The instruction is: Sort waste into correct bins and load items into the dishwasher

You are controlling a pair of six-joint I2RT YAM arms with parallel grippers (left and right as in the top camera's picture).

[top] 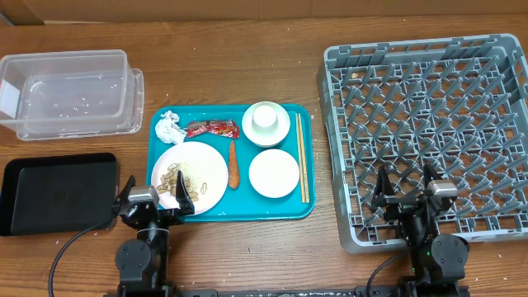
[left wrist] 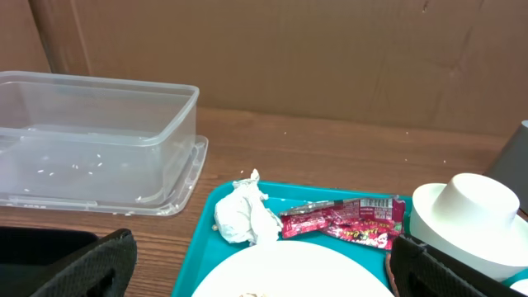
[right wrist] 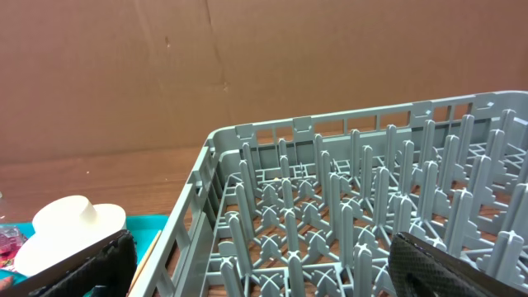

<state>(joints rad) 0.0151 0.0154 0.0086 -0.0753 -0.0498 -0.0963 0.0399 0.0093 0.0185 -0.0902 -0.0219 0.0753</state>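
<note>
Red shiny snack wrapper (top: 212, 129) lies crinkled on the teal tray (top: 247, 208) just beside the crumpled white tissue (top: 170, 126), and left gripper (top: 155, 198) and right gripper (top: 406, 194) both just hang wide open, holding nothing at all.

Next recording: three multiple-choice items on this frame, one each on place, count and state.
1. On the teal serving tray, the small orange carrot lies: A between the large pale round plate and the smaller white plate; B left of both plates; C right of both plates.
2. How many dishes are in the grey plastic dish rack? A two; B one; C none.
3. The left gripper and right gripper are: A both shut; B both open, empty; C one open, one shut.
Key: 1A, a plate lies on either side; 2C, only bare lattice shows; 3B, fingers spread, nothing between.
</note>
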